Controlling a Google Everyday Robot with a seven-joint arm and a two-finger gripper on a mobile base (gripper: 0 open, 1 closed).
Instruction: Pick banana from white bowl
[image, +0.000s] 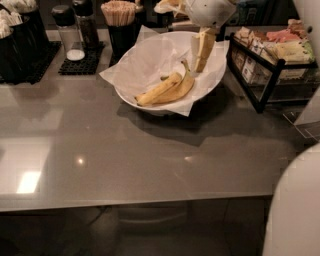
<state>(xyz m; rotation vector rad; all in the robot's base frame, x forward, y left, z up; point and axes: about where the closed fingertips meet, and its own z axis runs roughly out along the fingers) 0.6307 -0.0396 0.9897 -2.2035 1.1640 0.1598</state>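
Note:
The white bowl (131, 98), lined with crinkled white paper, stands at the back middle of the grey table. Two yellow bananas lie side by side in it. The banana (158, 89) is the shorter one on the upper left, with a dark stem end. The longer curved banana (181, 89) lies against its lower right side, stem pointing up. My gripper (199, 66) hangs down from above over the right part of the bowl, just above and to the right of the longer banana's stem. It holds nothing that I can see.
A black wire rack (265, 75) with packets stands right of the bowl. A cup of wooden sticks (119, 22), shakers (67, 30) on a black mat and dark containers (20, 40) line the back left. The table's front edge (135, 202) is near me.

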